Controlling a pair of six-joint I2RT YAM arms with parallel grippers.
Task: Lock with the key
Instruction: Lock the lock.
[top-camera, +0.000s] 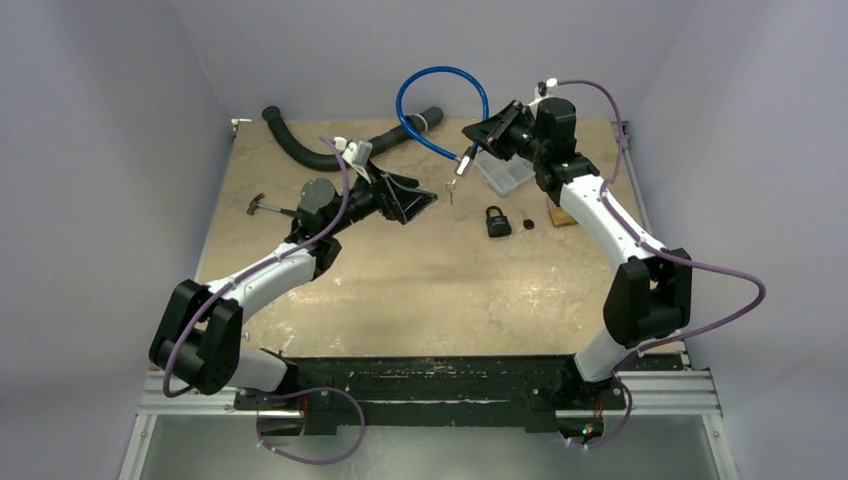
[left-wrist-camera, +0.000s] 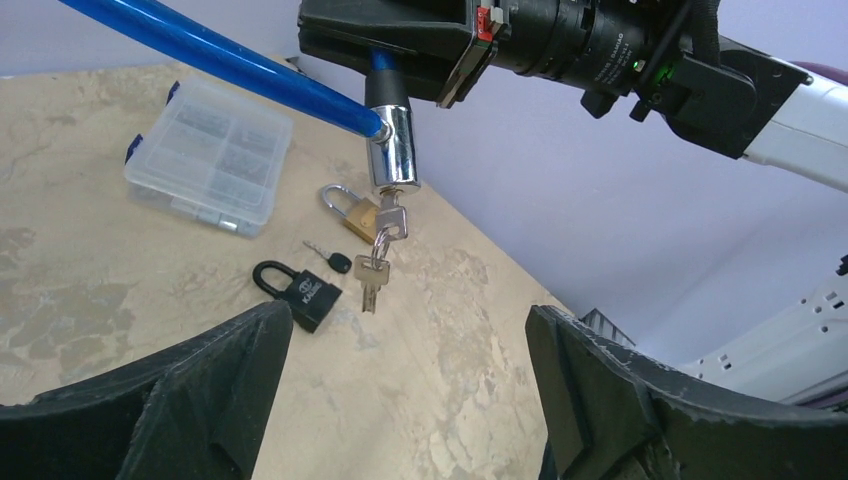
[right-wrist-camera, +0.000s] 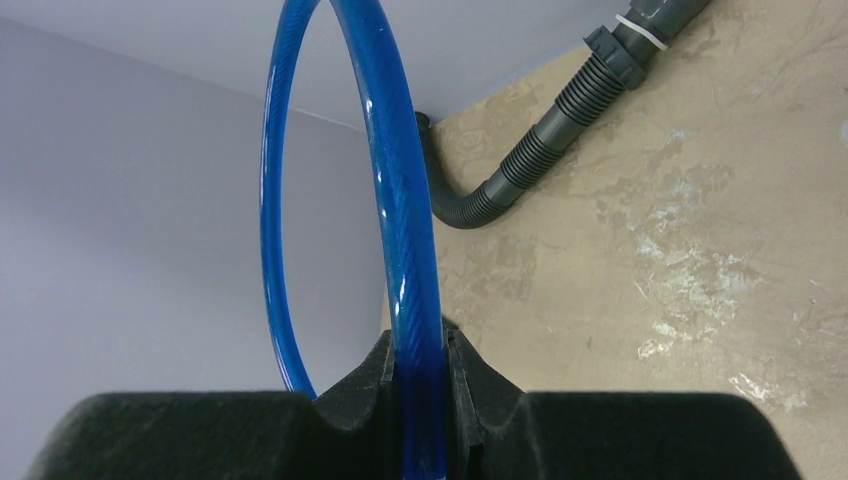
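Top external view: right gripper (top-camera: 483, 138) holding up a blue plastic-coated cable lock (left-wrist-camera: 250, 70).
Its fingers clamp the cable; the chrome lock barrel (left-wrist-camera: 392, 145), silver keys (left-wrist-camera: 375, 255) dangling, hangs near the small black padlock (top-camera: 497, 222); the left gripper (top-camera: 420, 198), fingers apart, is left of it.

Cable (right-wrist-camera: 395, 210): blue, glossy sheath. It forms one closed loop held clear of the table, at the far side and right of centre. The loop stands upright and rises toward the far wall.
Lock head (left-wrist-camera: 392, 150): short chrome cylinder at the loop's low end, roughly upright with the keyway end down. One cable end enters its left side and the other enters its top.
Key (left-wrist-camera: 392, 218): silver, seated in the keyway and hanging straight below the lock head.
Second key (left-wrist-camera: 368, 285): silver. It hangs from a ring on the first key, blade down, above the table.
Lock state: cannot be told.
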